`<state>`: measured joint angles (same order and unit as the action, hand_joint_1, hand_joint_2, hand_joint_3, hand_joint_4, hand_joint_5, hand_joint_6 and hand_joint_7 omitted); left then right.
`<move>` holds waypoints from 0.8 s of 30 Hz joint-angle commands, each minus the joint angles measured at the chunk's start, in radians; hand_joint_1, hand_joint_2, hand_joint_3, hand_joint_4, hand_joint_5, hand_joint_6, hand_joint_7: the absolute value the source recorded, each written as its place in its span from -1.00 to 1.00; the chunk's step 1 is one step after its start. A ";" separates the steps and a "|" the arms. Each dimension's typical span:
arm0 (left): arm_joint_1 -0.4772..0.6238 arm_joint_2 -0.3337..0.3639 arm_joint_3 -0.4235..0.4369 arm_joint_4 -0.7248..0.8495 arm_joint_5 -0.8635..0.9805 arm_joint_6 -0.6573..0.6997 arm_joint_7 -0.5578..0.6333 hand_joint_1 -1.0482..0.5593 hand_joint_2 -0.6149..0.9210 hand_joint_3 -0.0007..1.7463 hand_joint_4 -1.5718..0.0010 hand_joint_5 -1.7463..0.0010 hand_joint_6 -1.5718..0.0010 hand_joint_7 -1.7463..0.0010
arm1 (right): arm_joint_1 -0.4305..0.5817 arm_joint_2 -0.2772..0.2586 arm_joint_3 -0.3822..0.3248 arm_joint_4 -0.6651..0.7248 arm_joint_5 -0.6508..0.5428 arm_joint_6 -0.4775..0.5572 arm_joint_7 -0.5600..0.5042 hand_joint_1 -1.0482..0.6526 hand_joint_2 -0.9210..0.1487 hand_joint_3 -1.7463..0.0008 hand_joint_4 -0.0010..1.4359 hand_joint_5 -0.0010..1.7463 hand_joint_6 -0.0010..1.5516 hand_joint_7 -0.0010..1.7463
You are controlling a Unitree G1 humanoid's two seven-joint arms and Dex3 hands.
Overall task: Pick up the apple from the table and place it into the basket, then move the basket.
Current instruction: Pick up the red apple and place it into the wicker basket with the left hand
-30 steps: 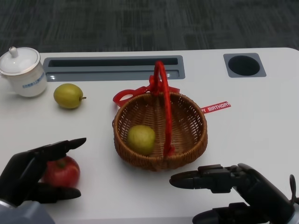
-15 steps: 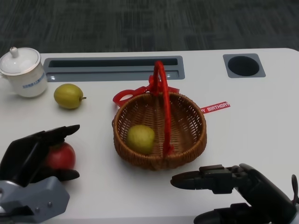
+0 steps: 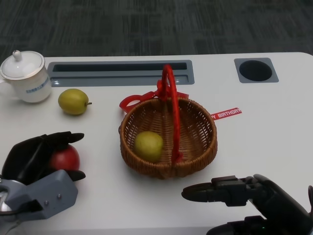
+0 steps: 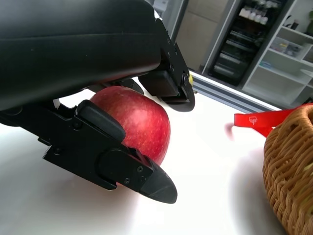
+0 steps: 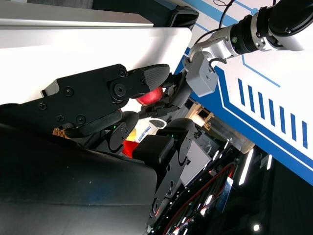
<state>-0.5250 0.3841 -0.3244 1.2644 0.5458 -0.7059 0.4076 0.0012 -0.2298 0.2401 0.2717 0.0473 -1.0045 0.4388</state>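
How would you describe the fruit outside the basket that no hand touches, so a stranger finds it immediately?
Start from the wicker basket with the red handle in the middle of the white table. Look to its far left, toward the white lidded cup: the yellow-green fruit lies just beside that cup. Unlike the red apple in the left hand, it lies free.

A red ribbon tag lies on the white table just right of the wicker basket, and it carries white capital letters. The word "BIRTHDAY" can be read on it, and the letters before that word run under the basket rim and cannot be made out. The white lidded cup at the far left bears a line of small blue print on its side, too small and blurred to read. No other writing shows legibly.
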 commanded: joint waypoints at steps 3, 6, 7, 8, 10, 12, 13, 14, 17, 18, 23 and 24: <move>0.077 -0.025 -0.003 0.018 -0.036 0.012 -0.097 0.13 0.88 -0.98 -0.56 0.93 -0.35 0.95 | 0.000 -0.014 -0.009 -0.013 0.017 -0.007 0.001 -0.27 -1.00 0.93 0.13 -0.99 -0.04 -0.99; 0.080 -0.022 0.002 -0.003 -0.063 0.004 -0.114 0.15 0.89 -0.98 -0.58 0.94 -0.37 0.96 | -0.001 -0.013 -0.008 -0.013 0.019 -0.007 0.002 -0.27 -1.00 0.93 0.13 -0.99 -0.04 -0.99; 0.082 -0.021 0.011 -0.022 -0.082 -0.003 -0.128 0.16 0.88 -0.99 -0.59 0.94 -0.37 0.96 | -0.003 -0.012 -0.006 -0.012 0.020 -0.007 0.003 -0.27 -1.00 0.93 0.13 -0.99 -0.04 -0.99; 0.087 -0.020 0.024 -0.048 -0.106 -0.012 -0.148 0.18 0.88 -0.99 -0.61 0.94 -0.38 0.96 | -0.005 -0.011 -0.005 -0.011 0.022 -0.007 0.005 -0.27 -1.00 0.92 0.13 -0.99 -0.04 -0.99; 0.100 -0.016 0.047 -0.100 -0.149 -0.025 -0.183 0.20 0.87 -1.00 -0.64 0.93 -0.39 0.96 | -0.008 -0.010 -0.002 -0.009 0.026 -0.008 0.007 -0.27 -1.00 0.92 0.13 -0.99 -0.04 -0.99; 0.120 -0.012 0.065 -0.158 -0.180 -0.043 -0.211 0.20 0.86 -1.00 -0.66 0.93 -0.40 0.97 | -0.009 -0.010 0.000 -0.007 0.029 -0.007 0.009 -0.26 -1.00 0.92 0.13 -0.99 -0.04 -1.00; 0.132 -0.010 0.073 -0.190 -0.192 -0.054 -0.220 0.21 0.86 -1.00 -0.67 0.93 -0.41 0.97 | -0.009 -0.010 0.000 -0.007 0.030 -0.006 0.009 -0.26 -1.00 0.91 0.13 -0.99 -0.04 -1.00; 0.145 -0.008 0.081 -0.223 -0.204 -0.067 -0.227 0.21 0.85 -1.00 -0.68 0.93 -0.41 0.97 | -0.010 -0.009 0.000 -0.006 0.030 -0.006 0.009 -0.26 -1.00 0.91 0.13 -0.99 -0.04 -1.00; 0.181 -0.009 0.106 -0.308 -0.227 -0.107 -0.228 0.21 0.83 -1.00 -0.67 0.94 -0.43 0.97 | -0.010 -0.010 -0.001 -0.004 0.027 -0.007 0.009 -0.26 -1.00 0.91 0.13 -0.99 -0.04 -1.00; 0.190 -0.010 0.113 -0.328 -0.230 -0.116 -0.227 0.22 0.83 -1.00 -0.67 0.94 -0.43 0.97 | -0.010 -0.010 -0.002 -0.003 0.027 -0.007 0.009 -0.26 -1.00 0.91 0.13 -0.99 -0.04 -1.00; 0.242 -0.026 0.163 -0.472 -0.213 -0.144 -0.152 0.22 0.81 -1.00 -0.69 0.95 -0.45 0.98 | -0.009 -0.008 0.000 -0.001 0.028 -0.010 0.009 -0.26 -1.00 0.90 0.13 -0.99 -0.04 -1.00; 0.250 -0.027 0.175 -0.505 -0.198 -0.150 -0.126 0.22 0.81 -1.00 -0.71 0.94 -0.45 0.98 | -0.009 -0.007 0.001 0.000 0.028 -0.012 0.009 -0.26 -1.00 0.90 0.13 -0.99 -0.04 -1.00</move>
<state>-0.2820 0.3494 -0.1781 0.8124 0.3405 -0.8306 0.2366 -0.0052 -0.2301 0.2444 0.2735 0.0623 -1.0069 0.4435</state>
